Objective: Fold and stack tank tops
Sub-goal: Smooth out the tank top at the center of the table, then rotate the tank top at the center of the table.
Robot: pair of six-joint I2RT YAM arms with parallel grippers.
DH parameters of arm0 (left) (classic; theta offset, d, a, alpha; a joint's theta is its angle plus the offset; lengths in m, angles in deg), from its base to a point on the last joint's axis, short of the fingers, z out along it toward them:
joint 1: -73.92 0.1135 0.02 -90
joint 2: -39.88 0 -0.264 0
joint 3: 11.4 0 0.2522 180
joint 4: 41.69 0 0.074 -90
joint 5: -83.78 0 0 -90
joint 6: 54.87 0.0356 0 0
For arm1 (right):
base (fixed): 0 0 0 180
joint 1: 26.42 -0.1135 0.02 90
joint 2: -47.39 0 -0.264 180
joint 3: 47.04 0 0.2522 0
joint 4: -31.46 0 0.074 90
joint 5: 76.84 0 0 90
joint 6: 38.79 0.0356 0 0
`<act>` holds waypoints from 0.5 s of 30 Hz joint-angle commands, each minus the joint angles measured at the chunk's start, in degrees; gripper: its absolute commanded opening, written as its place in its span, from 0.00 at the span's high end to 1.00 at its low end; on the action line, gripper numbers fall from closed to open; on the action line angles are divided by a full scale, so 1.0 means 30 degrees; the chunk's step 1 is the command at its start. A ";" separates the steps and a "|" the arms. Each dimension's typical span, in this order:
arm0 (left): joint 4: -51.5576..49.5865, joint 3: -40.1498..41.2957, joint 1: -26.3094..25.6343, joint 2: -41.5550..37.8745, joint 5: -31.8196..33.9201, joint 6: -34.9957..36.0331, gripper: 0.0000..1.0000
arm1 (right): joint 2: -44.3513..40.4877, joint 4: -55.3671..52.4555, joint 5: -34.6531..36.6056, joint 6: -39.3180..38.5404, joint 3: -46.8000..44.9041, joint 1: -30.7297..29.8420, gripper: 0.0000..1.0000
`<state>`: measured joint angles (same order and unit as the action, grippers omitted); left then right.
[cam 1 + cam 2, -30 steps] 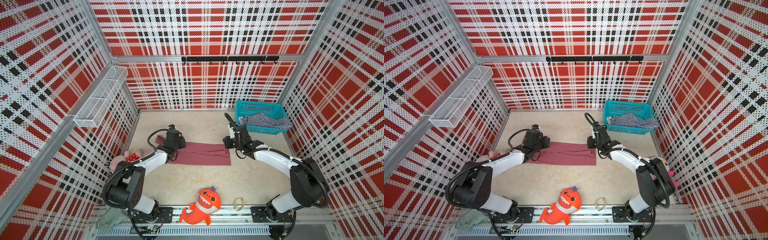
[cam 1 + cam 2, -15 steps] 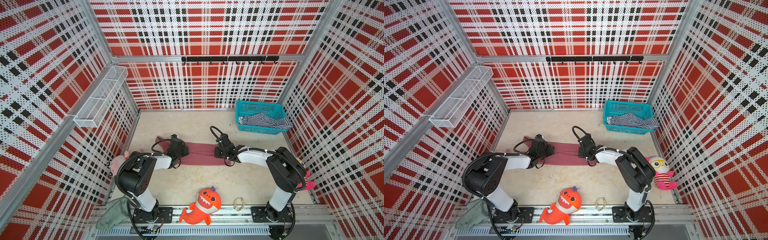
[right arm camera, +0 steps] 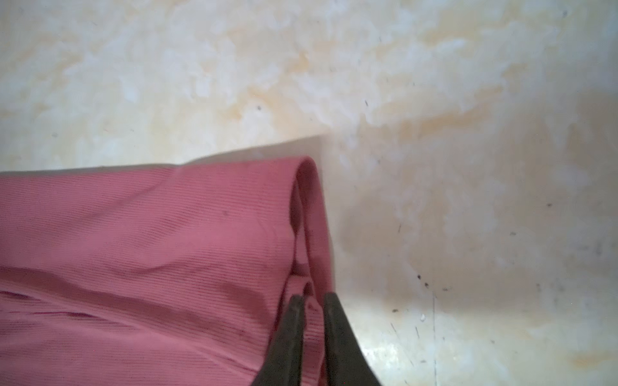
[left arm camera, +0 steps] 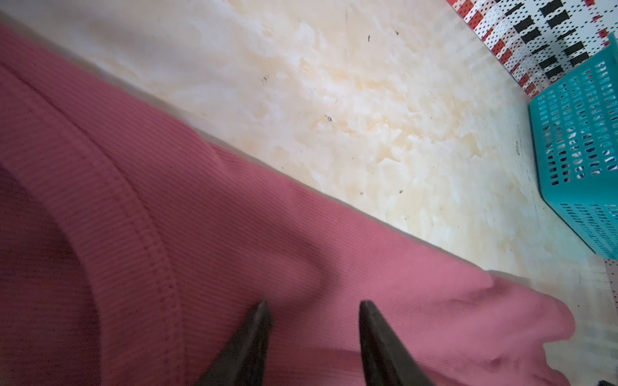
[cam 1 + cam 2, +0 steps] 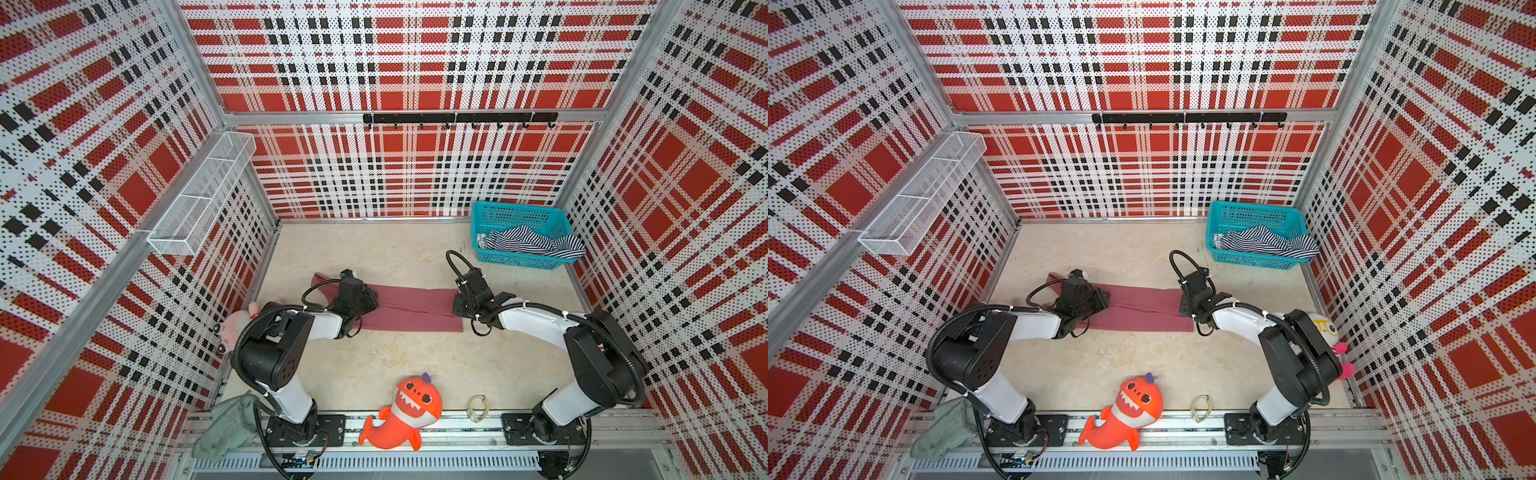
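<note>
The maroon top lies on the table as a long flat band, near the basket on its robot-facing side, probably laid out so one end can be folded over the other. The right gripper is clamped on the doubled hem at the end nearer the basket. The left gripper, at the far end by the stitched neckline, has its tips apart just over the cloth. The top is a soft, fine-ribbed knit. The striped top sits crumpled inside the stiff teal plastic lattice of the basket, not yet folded.
</note>
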<state>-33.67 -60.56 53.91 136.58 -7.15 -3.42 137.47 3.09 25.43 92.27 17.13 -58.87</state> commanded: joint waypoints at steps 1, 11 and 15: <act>-0.1327 0.0008 -0.0097 -0.0571 0.0739 0.0234 0.52 | -0.0697 0.0224 0.0050 -0.0677 0.1095 -0.0196 0.83; -0.1485 -0.0055 0.0132 -0.0233 0.0926 0.0338 0.52 | 0.4014 0.2680 -0.1227 -0.0170 0.2841 -0.0841 0.82; -0.1263 -0.0498 0.0316 0.0414 0.0677 0.0452 0.52 | 0.4195 0.3166 -0.1317 0.0126 0.1564 -0.0323 0.82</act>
<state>-35.79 -61.02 54.02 136.08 -5.91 -3.18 149.84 11.04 21.32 91.40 23.65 -60.92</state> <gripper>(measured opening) 0.484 0.178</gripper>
